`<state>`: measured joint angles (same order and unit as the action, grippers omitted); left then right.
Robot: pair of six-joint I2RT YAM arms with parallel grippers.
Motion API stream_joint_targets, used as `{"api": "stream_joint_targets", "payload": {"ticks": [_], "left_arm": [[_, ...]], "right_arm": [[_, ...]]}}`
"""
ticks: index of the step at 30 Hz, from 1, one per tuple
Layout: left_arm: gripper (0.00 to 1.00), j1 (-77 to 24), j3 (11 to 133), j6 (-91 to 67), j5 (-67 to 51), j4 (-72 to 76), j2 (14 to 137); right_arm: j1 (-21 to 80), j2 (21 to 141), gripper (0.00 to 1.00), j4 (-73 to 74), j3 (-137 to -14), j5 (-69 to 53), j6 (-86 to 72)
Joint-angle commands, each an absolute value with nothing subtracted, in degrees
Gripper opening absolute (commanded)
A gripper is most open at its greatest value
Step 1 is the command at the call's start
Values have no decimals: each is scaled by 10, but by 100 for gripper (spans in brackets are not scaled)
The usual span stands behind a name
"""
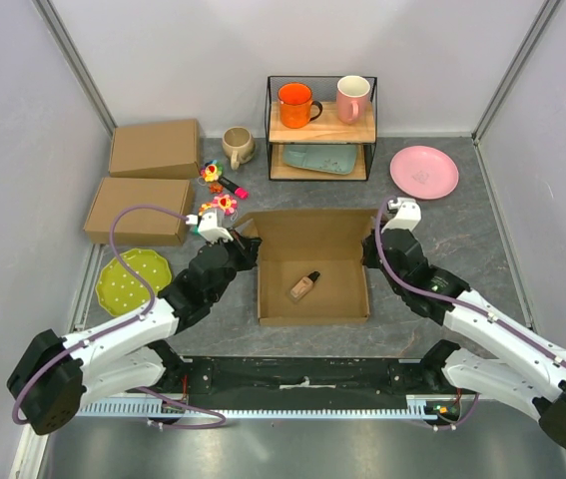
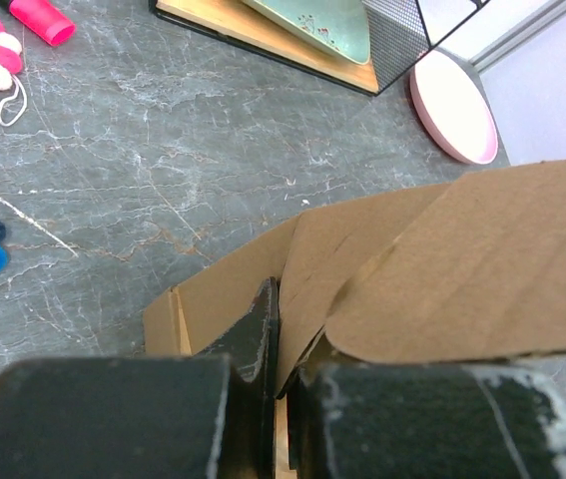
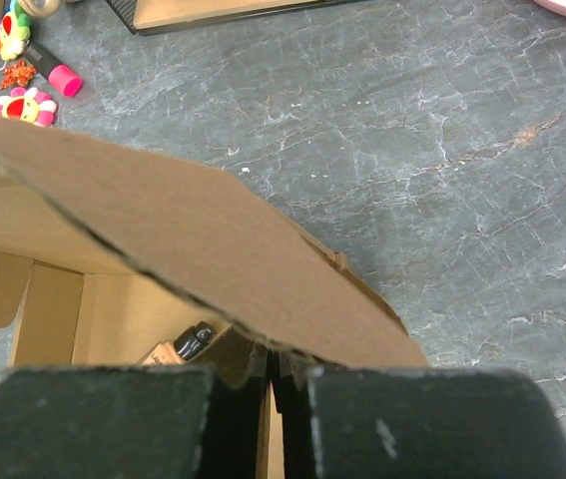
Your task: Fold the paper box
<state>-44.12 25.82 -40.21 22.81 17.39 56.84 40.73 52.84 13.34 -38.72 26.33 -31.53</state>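
While both side walls stand pinched, the box (image 1: pixel 312 261) sits open in the middle of the worktop (image 1: pixel 462 235), with a small bottle (image 1: pixel 304 286) lying on its floor. The left jaws are closed tight on the left wall and the right jaws likewise on the right wall, with cardboard between the pads in each wrist view. Likely risks: uneven pulls could skew the box or crease its thin walls, a wall could slip free, and the loose bottle could roll and block a flap.
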Motion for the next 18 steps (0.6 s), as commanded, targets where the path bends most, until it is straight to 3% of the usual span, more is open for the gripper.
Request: {"api": "stream_joint_targets", "payload": {"ticks": [1,8,15,18], "left_arm": [[2,-449,268,-489,213,232,591],[2,-448,283,-461,202,213,604],[2,-449,297,-395,200,168,620],[2,-451,308,-364,199,151,632]], "right_arm": [[432,536,6,178,-361,227,-359],[439,531,9,206,-370,249,-340],[440,541,30,232,-384,286,-321],[440,546,33,236,-384,300,-316]]}}
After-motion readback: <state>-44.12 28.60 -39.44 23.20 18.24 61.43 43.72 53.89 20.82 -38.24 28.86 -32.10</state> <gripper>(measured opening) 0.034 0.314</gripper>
